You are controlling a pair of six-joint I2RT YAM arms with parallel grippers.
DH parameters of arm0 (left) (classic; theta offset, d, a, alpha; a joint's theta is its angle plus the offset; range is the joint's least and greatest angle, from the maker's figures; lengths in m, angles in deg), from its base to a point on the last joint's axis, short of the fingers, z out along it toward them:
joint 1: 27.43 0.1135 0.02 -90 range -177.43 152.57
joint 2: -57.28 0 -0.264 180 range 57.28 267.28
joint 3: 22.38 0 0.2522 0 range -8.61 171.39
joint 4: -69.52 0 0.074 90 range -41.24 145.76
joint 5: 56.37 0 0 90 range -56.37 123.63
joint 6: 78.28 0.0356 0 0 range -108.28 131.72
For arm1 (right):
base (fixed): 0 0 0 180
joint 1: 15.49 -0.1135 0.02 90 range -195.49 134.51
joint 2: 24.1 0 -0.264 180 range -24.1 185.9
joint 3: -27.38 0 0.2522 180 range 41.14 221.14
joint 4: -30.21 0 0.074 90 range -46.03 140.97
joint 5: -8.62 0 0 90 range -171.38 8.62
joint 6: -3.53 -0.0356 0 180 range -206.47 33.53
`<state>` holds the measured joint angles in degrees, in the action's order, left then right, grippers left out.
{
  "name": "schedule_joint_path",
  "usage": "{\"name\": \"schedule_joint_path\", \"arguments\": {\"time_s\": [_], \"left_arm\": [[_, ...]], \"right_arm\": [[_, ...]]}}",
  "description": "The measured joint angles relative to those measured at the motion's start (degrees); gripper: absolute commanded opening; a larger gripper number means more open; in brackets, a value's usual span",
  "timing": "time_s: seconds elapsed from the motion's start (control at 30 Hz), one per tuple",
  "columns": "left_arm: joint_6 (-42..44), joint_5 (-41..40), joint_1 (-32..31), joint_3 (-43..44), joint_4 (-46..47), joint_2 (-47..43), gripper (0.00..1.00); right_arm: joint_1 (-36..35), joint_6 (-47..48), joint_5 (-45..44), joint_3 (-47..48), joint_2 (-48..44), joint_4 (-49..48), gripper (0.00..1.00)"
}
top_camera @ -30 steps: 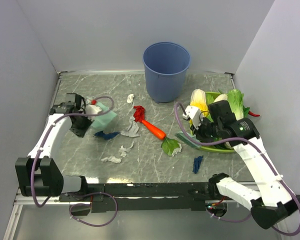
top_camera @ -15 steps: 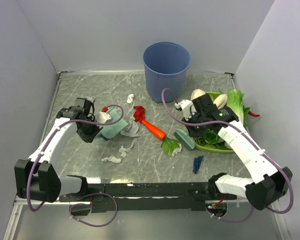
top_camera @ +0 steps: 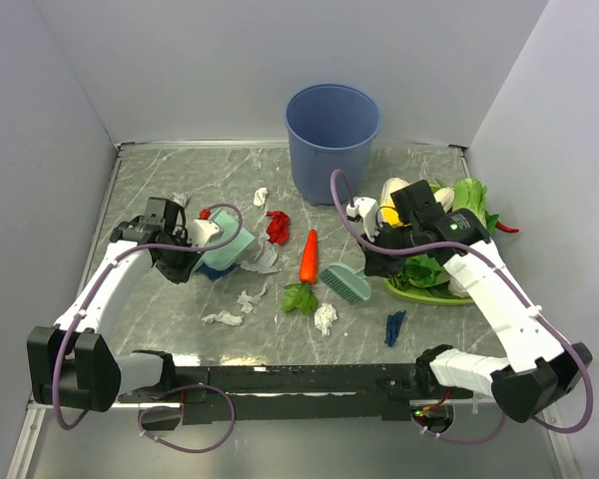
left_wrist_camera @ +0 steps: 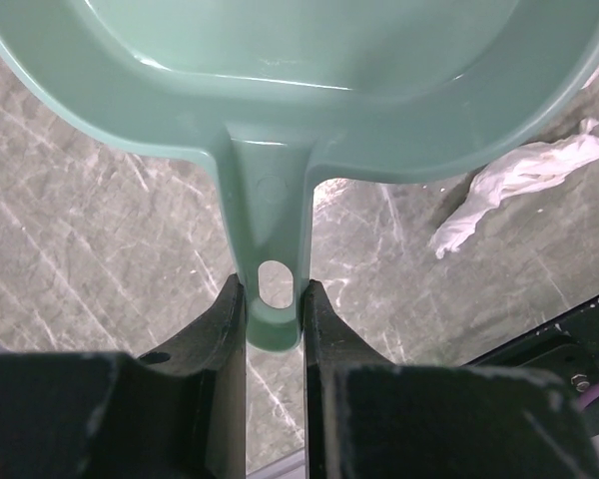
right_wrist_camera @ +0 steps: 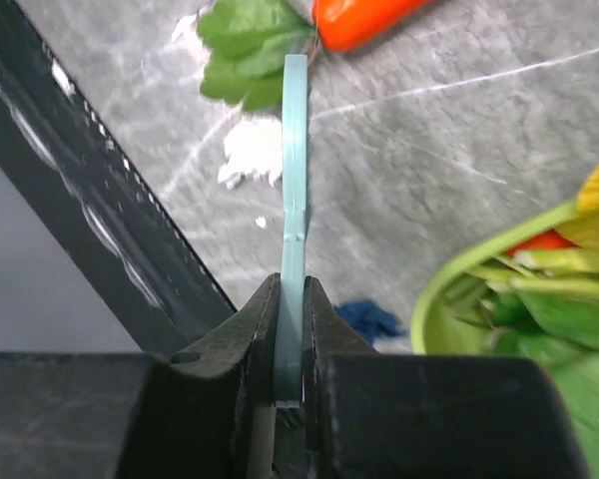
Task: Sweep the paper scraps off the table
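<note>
Paper scraps (top_camera: pixel 247 298) were scattered across the middle of the desk (top_camera: pixel 160 329), and both arms were in among them. Nearest of all, a dark blue scrap (top_camera: pixel 394 327) lay toward the right, and a flat white scrap (top_camera: pixel 223 318) lay toward the left. Between those two sat a crumpled white bit (top_camera: pixel 325 317), just beside the green leaves (top_camera: pixel 299 297) of the carrot (top_camera: pixel 308 255).

The right end effector (right_wrist_camera: pixel 292 299) was clenched tight on the handle of the teal brush (top_camera: pixel 345 282). The brush head was down on the desk, just right of the leaves. The carrot pointed away, with its leaves at the near end and its orange tip at the far end.

Over on the left, the left end effector (left_wrist_camera: pixel 275 299) was grasping the teal dustpan (left_wrist_camera: pixel 299 80) by its handle, a finger pressed on each side. A grey-white scrap (top_camera: pixel 265 261) lay just beside the pan on its right.

A touch farther, a red scrap (top_camera: pixel 277 226) sat left of the carrot's tip, and beyond it lay a small white scrap (top_camera: pixel 261 196). On the right stood the green tray (top_camera: pixel 419 291) of vegetables. At the far middle, the blue bucket (top_camera: pixel 331 140) stood upright.
</note>
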<state>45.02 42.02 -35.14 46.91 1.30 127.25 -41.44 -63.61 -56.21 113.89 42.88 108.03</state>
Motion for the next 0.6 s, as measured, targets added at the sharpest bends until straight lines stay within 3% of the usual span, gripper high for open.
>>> {"name": "schedule_joint_path", "arguments": {"time_s": [0.27,0.6], "left_arm": [[-0.1,1.3,0.0,1.0,1.1,3.1,0.01],[-0.1,2.1,0.0,1.7,1.5,3.8,0.01]], "right_arm": [[0.2,18.6,-2.0,1.2,-4.4,9.8,0.00],[0.7,27.6,-9.9,-7.2,-12.7,12.4,0.00]]}}
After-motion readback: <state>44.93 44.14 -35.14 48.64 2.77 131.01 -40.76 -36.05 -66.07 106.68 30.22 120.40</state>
